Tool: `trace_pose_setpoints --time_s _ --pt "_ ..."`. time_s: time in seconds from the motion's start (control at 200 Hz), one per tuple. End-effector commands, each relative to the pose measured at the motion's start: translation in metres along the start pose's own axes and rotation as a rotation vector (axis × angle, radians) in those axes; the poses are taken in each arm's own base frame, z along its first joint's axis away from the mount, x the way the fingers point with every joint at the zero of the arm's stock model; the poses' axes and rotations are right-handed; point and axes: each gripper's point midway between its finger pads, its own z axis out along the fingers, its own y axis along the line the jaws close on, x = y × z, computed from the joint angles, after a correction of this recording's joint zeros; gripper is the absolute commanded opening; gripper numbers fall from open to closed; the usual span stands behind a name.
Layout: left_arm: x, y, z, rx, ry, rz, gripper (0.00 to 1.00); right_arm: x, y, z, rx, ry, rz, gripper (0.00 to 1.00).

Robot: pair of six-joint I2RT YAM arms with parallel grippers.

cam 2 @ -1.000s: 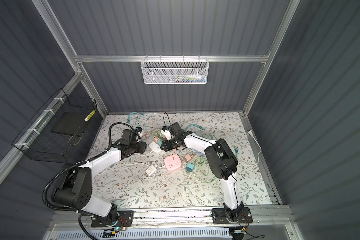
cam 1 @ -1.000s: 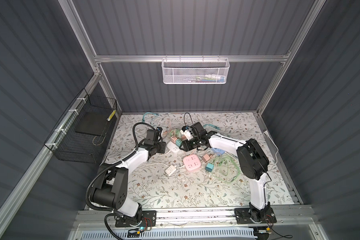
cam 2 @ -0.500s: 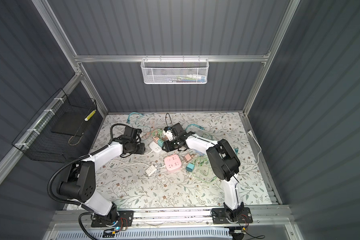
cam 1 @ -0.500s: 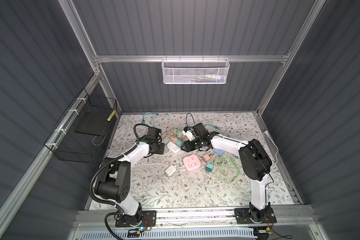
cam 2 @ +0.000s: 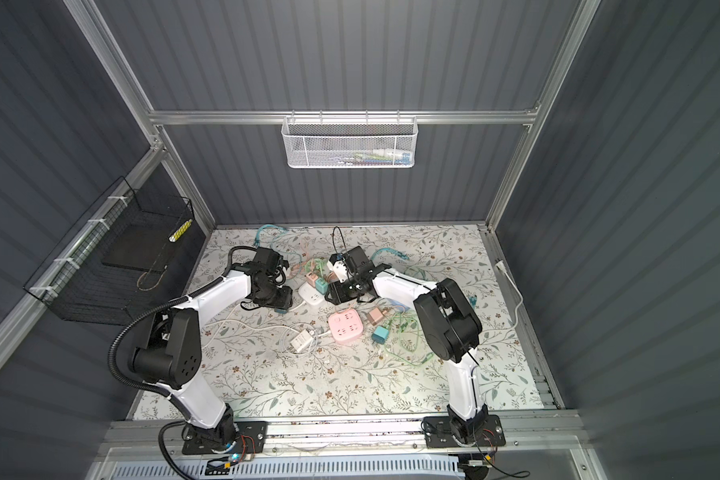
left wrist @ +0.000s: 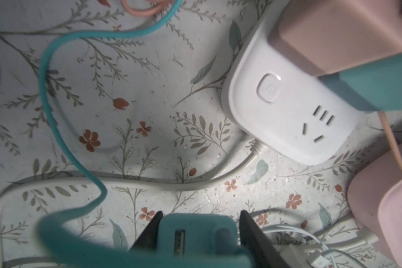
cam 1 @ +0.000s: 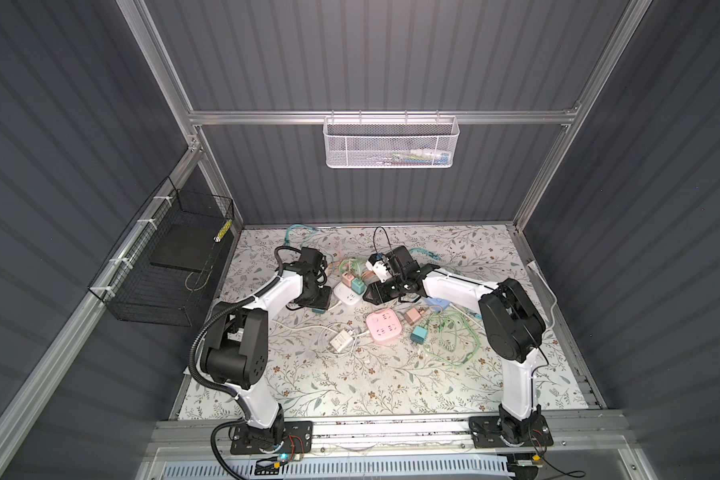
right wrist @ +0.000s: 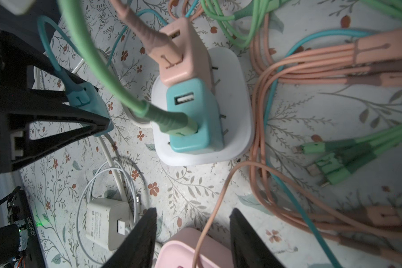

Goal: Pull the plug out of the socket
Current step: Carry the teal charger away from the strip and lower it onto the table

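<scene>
The white socket [right wrist: 239, 92] lies on the floral mat with a pink plug [right wrist: 183, 53] and a teal plug [right wrist: 195, 120] standing in it; a green cable runs into the teal one. Both top views show this socket [cam 1: 347, 294] [cam 2: 311, 294] between my two grippers. My left gripper [left wrist: 200, 212] [cam 1: 320, 306] sits low beside the socket. A separate teal plug [left wrist: 195, 234] with its teal cable stands between its fingers, and a thin gap shows on one side. My right gripper [right wrist: 193, 210] [cam 1: 371, 294] hovers open over a pink socket cube [right wrist: 183, 253], with a pink cable crossing between its fingers.
The pink socket cube [cam 1: 383, 327] lies mid-mat, a white charger [cam 1: 340, 341] with white cord to its left. A loose pink plug [cam 1: 412, 316] and a teal one [cam 1: 419, 334] sit to its right among green cables [cam 1: 454, 332]. Pink cable bundles [right wrist: 311, 74] crowd the socket's far side.
My left gripper has stayed at about the same spot with the teal plug. The right gripper has hardly moved.
</scene>
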Motion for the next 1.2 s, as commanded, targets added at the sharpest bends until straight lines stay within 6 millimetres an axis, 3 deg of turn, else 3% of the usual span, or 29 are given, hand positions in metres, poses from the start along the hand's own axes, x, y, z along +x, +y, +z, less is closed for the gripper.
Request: trace_pose_setpoints --time_s 0.0,0.22,0.31,0.405,0.575,0.876,1.196 --pt "0.014 -0.002 0.006 0.03 0.092 0.011 0.55 0.0 0.002 -0.01 -0.006 -0.004 0.004 0.53" --pt "0.013 -0.003 0.011 0.039 0.106 0.009 0.71 0.001 0.002 -0.013 -0.002 -0.006 0.004 0.54" --pt "0.013 -0.005 0.01 0.044 0.096 0.006 0.91 0.003 0.002 -0.013 0.0 -0.005 0.006 0.54" --pt "0.01 -0.005 0.006 0.045 0.07 0.003 1.0 0.002 0.002 -0.015 0.001 -0.011 0.006 0.54" --pt "0.011 -0.012 0.007 0.079 0.06 0.019 1.0 -0.001 0.006 -0.021 -0.004 -0.042 0.011 0.52" --pt "0.018 -0.021 0.007 0.133 0.007 0.041 1.0 -0.018 0.042 -0.043 -0.166 -0.135 0.047 0.3" --pt "0.016 -0.025 -0.009 0.146 -0.109 0.06 1.0 -0.019 0.063 -0.039 -0.262 -0.141 0.096 0.27"
